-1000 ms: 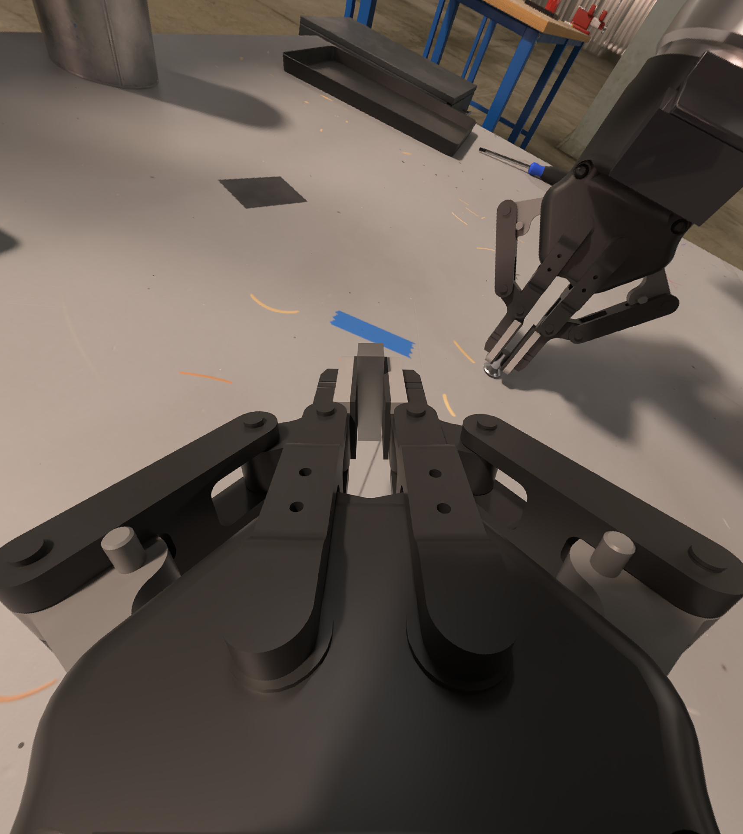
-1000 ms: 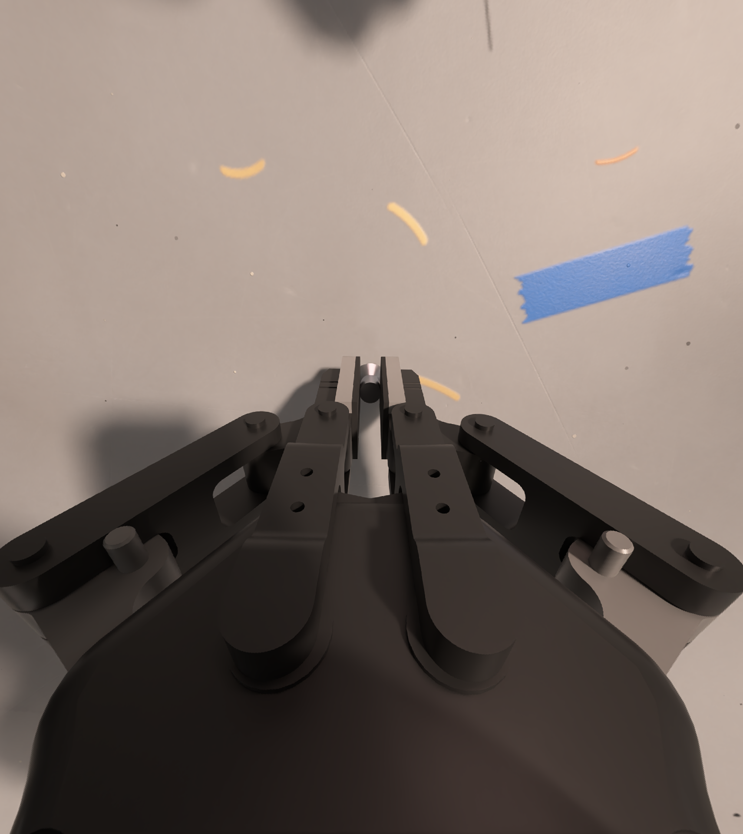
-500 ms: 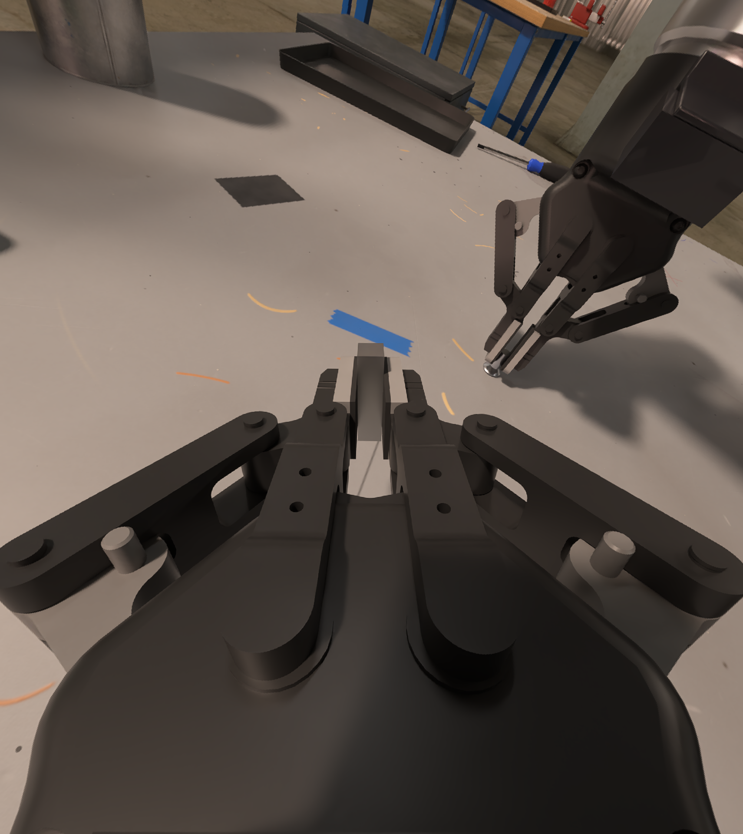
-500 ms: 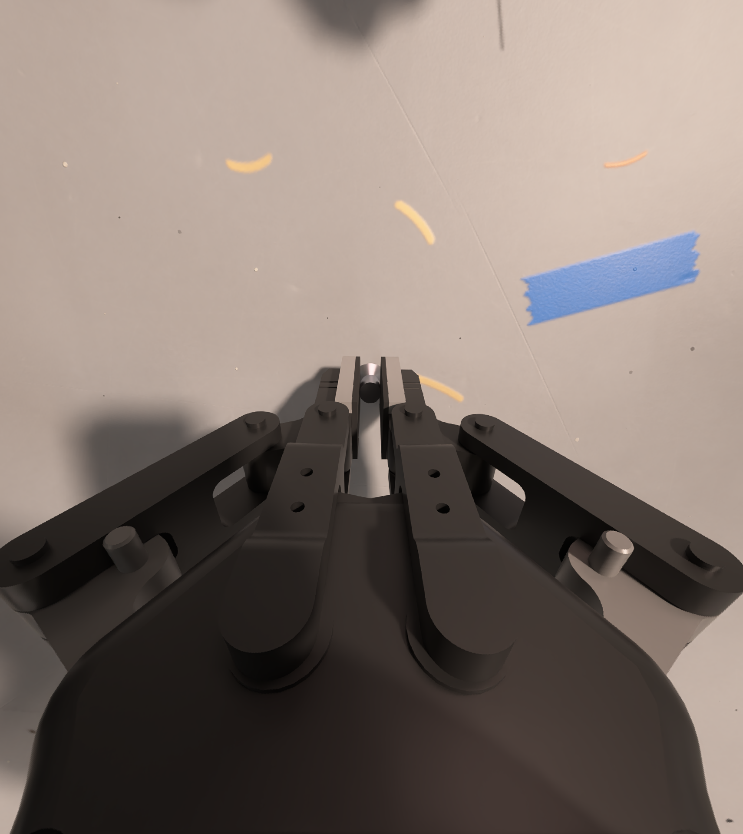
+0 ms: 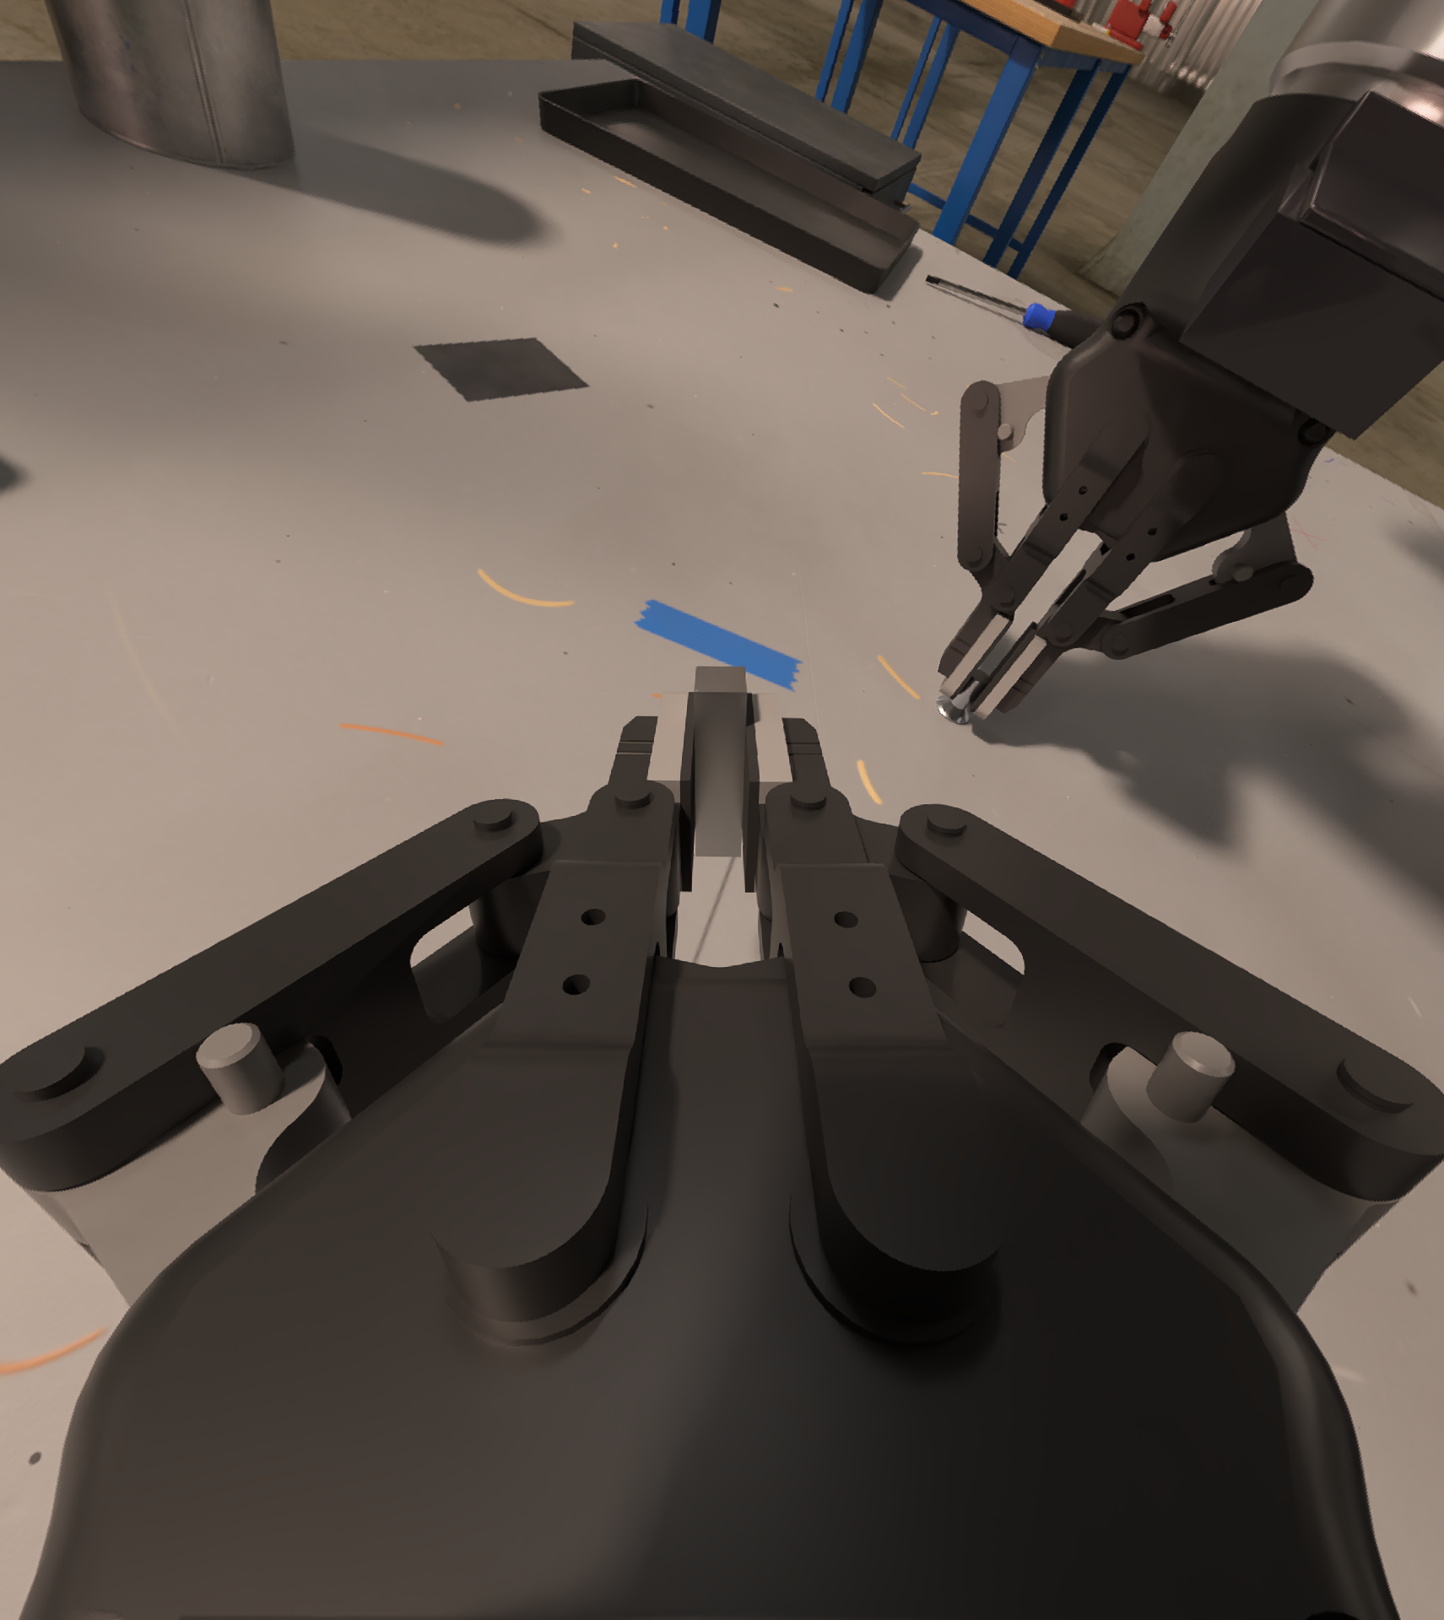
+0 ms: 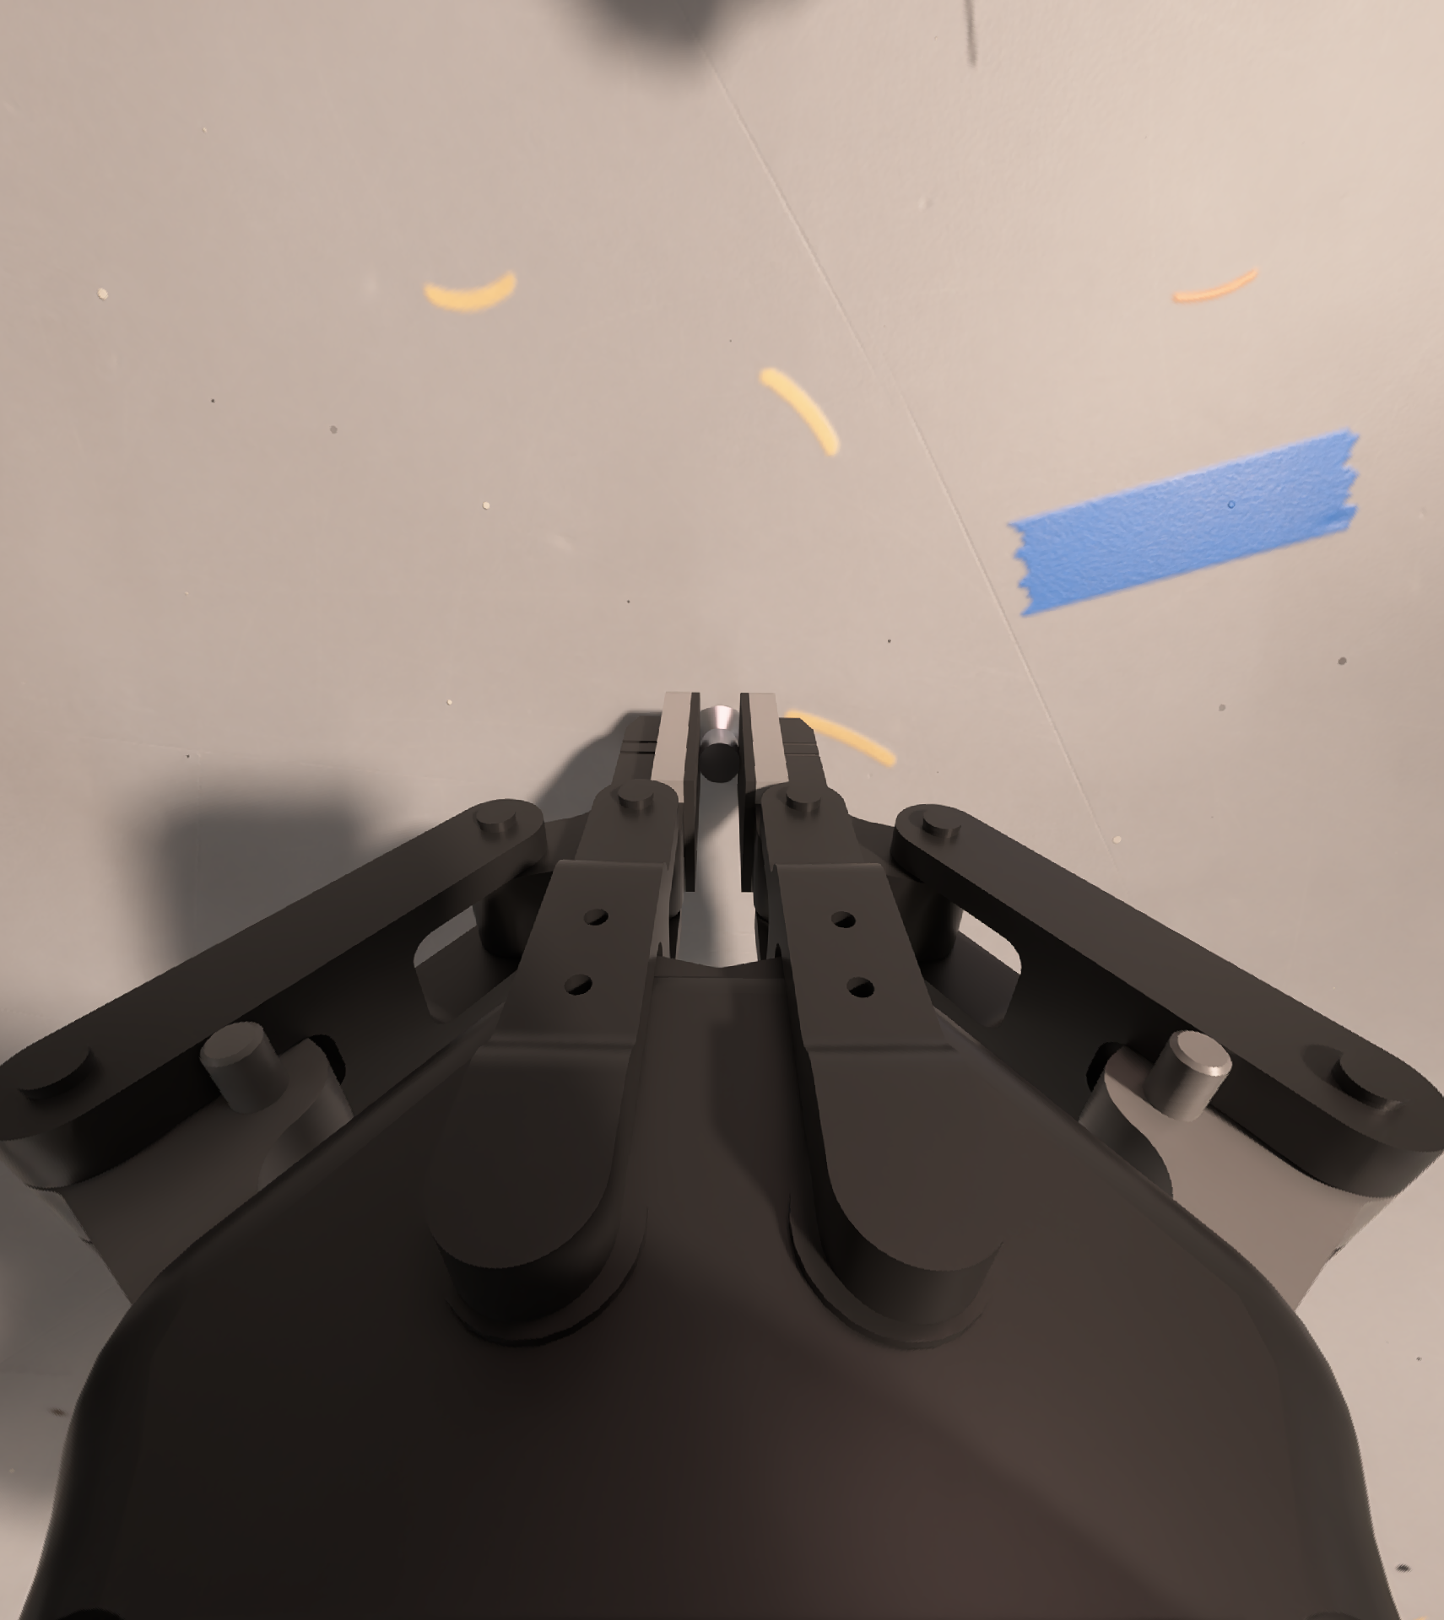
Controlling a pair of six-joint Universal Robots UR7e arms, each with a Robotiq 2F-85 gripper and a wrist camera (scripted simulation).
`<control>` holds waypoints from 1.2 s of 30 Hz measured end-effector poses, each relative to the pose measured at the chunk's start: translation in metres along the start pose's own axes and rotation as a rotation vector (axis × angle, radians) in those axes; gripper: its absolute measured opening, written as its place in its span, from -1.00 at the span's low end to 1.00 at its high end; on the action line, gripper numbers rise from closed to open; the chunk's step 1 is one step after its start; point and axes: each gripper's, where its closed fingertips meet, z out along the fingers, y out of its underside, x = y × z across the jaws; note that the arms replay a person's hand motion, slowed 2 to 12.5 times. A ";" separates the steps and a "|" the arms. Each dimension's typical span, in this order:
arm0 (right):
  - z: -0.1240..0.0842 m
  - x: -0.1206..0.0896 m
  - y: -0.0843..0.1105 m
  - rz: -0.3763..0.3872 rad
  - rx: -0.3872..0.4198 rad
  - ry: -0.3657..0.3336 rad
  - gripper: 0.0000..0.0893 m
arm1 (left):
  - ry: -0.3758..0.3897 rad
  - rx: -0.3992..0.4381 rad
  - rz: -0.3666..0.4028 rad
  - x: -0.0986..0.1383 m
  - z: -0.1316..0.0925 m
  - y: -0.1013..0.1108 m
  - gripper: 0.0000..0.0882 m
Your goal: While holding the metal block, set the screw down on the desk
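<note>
A grey worktop [image 5: 218, 526], streaked with orange marks, fills both views. The metal block [image 5: 718, 763] is clamped in the left end effector [image 5: 716, 745], kept clear of the surface, away from every edge. The screw [image 6: 717, 745] is pinched head-down in the right end effector [image 6: 718, 732], its head at the worktop, so release looks imminent.

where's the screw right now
The screw sits pinched between the right claw's fingertips, head down at the desk, just right of the blue tape strip in the left wrist view.
</note>
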 end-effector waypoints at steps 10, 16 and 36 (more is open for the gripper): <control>0.000 0.000 0.001 0.000 -0.002 0.002 -0.61 | 0.005 -0.004 0.001 0.001 0.001 0.001 -0.79; 0.000 -0.001 0.001 0.002 -0.002 0.001 -0.39 | 0.007 -0.007 0.003 0.002 0.001 0.001 -0.79; -0.001 0.000 0.002 0.001 -0.002 0.009 -0.35 | 0.010 -0.009 0.004 0.002 0.001 0.001 -0.79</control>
